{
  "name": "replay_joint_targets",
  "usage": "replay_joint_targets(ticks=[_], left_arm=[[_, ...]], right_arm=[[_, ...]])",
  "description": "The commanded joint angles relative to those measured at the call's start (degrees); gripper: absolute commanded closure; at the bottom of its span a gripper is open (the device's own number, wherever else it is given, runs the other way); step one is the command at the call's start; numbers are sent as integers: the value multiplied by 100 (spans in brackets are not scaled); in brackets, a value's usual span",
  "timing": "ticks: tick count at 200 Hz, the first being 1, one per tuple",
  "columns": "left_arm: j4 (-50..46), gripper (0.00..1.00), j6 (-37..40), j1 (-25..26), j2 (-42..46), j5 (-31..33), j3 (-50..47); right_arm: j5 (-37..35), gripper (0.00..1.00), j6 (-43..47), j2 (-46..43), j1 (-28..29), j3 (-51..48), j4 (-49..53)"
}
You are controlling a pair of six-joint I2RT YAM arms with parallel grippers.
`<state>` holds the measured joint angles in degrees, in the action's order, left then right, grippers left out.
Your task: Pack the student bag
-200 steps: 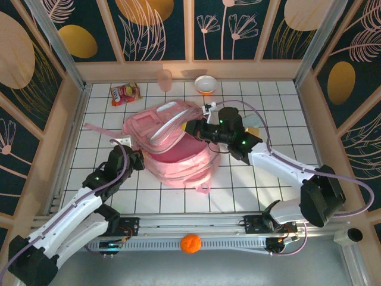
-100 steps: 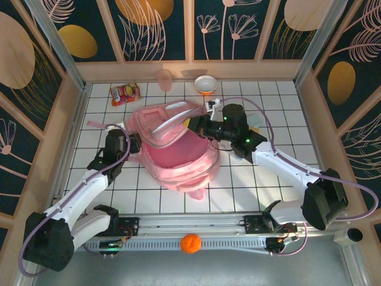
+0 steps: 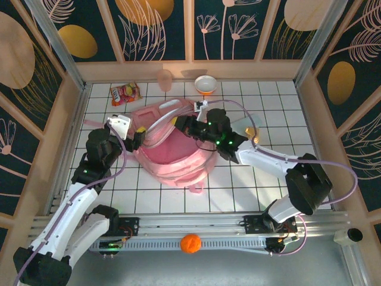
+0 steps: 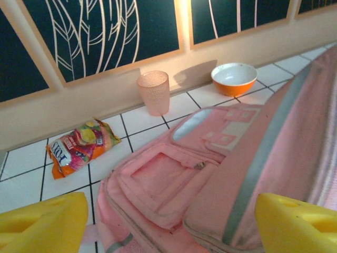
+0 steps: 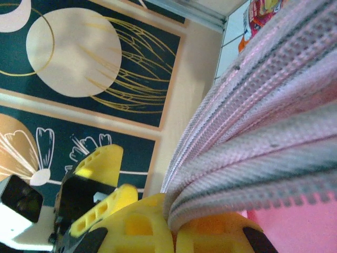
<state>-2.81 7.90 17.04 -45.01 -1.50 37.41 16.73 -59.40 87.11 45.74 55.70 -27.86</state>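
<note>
The student bag (image 3: pixel 174 159), a big soft pink backpack with white zip trim, lies open in the middle of the tiled table. My right gripper (image 3: pixel 178 123) is shut on the bag's upper rim and holds it up; in the right wrist view the yellow fingers (image 5: pixel 142 226) pinch the pink mesh fabric (image 5: pixel 274 105). My left gripper (image 3: pixel 137 133) stands open at the bag's left side. Its yellow fingertips (image 4: pixel 42 221) are spread wide over the bag's front pocket (image 4: pixel 168 179), with nothing gripped between them.
A snack packet (image 3: pixel 125 93), a pink cup (image 3: pixel 165 79) and an orange-and-white bowl (image 3: pixel 206 84) stand along the back wall. They also show in the left wrist view: packet (image 4: pixel 79 147), cup (image 4: pixel 154 92), bowl (image 4: pixel 234 78). An orange ball (image 3: pixel 190 243) rests on the front rail.
My left gripper has opened and swung from the bag's near-left edge up to its left side. The right gripper has pulled the bag's rim leftward, shifting the bag slightly.
</note>
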Motion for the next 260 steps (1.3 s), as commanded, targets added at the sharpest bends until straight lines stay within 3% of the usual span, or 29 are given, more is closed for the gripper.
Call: replay_joint_targets(ticks=[1, 26, 61, 137, 190, 228, 260], left_arm=[[-77, 17, 215, -7, -73, -43, 209], [-417, 18, -77, -10, -210, 290, 510], [-764, 19, -235, -7, -509, 213, 931], [-595, 20, -634, -1, -596, -343, 628], [-444, 19, -829, -2, -673, -628, 298], [-389, 19, -890, -11, -776, -1429, 365], [-13, 19, -1271, -7, -857, -1769, 208]], right_arm=[[-851, 100, -180, 247, 249, 327, -977], [-1037, 100, -314, 500, 466, 444, -941], [-863, 70, -396, 485, 603, 465, -8], [-407, 50, 128, 137, 849, 230, 3380], [-251, 46, 936, -123, 742, 606, 5088], [-358, 42, 2306, -564, -6, 1359, 7019], [-792, 38, 3440, -601, -1548, 1766, 7806]])
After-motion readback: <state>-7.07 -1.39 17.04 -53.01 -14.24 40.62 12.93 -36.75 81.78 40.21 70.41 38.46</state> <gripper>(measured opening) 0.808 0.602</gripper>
